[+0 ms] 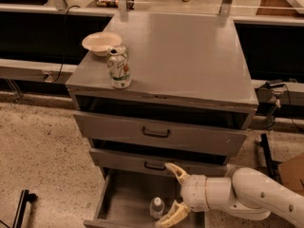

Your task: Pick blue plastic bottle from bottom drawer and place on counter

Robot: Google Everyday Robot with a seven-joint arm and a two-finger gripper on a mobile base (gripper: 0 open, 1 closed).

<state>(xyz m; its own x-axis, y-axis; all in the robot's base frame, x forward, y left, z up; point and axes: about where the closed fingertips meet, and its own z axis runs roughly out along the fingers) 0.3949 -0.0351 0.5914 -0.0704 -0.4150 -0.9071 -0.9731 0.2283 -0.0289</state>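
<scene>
The blue plastic bottle [157, 207], small and clear with a white cap, stands upright in the open bottom drawer [121, 198] near its front edge. My gripper [169, 194] hangs over the drawer just to the right of the bottle, its cream fingers [176, 172] spread wide open, one above and one low beside the bottle. It holds nothing. The white arm reaches in from the lower right. The counter [190, 51] is the flat grey cabinet top above.
A green-and-white soda can [118, 67] and a white bowl [101, 42] stand on the counter's left front part. Two upper drawers with black handles [156, 133] sit slightly open above the bottom drawer. A black cable and stand are on the floor at right.
</scene>
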